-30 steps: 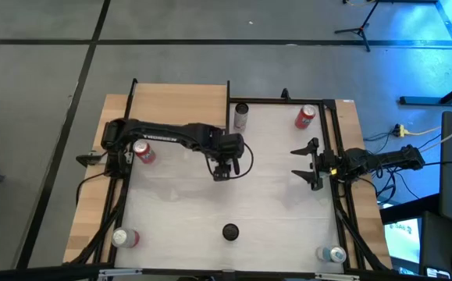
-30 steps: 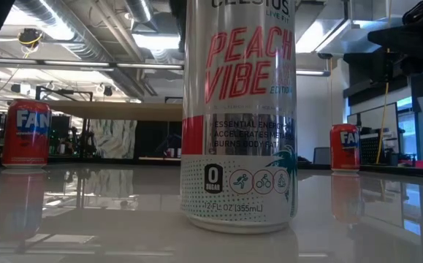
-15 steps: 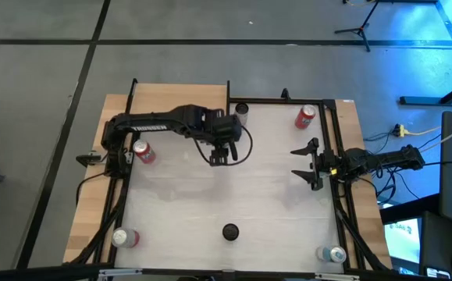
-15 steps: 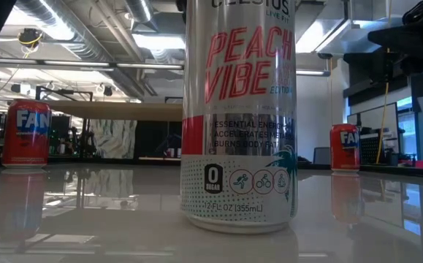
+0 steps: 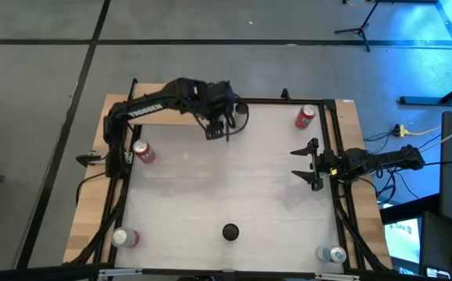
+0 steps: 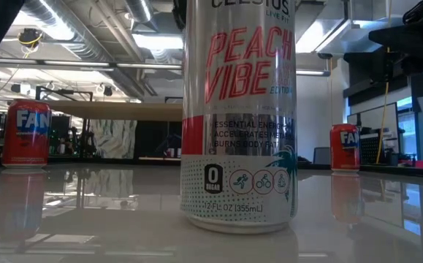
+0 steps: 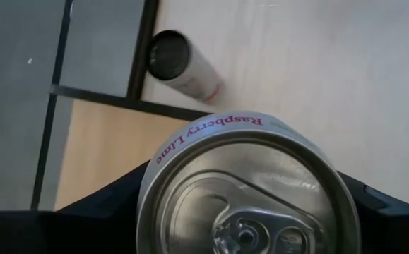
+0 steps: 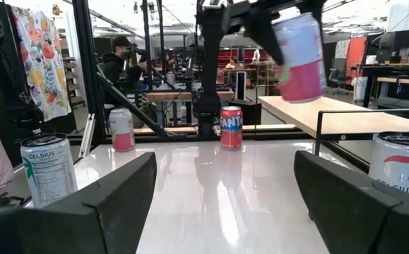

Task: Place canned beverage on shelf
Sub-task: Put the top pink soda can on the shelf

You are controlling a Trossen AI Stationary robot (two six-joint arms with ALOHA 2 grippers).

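My left gripper is shut on a silver and pink can, held in the air at the edge of the shelf, a light-tan board in a black frame at the table's far left. The shelf also shows in the right wrist view. The left wrist view shows the held can's top, printed "Raspberry Lime". A second slim can stands on the white tabletop beside the shelf's frame. My right gripper waits open at the table's right edge. My left gripper pinches the can between its two fingers, one on each side of the can's upper wall, just under the rim. The fingers come from above, pointing down. The can hangs below them, lifted clear of the table and slightly tilted.
A tall Peach Vibe can stands at the near middle. Red Fanta cans stand at the far right and at the left. More cans stand at the near left and the near right. A person sits beyond the table.
My left gripper has gone from the table's middle toward the far edge and up, toward the shelf. It has stayed shut on the can, which has gone with it clear of the table.
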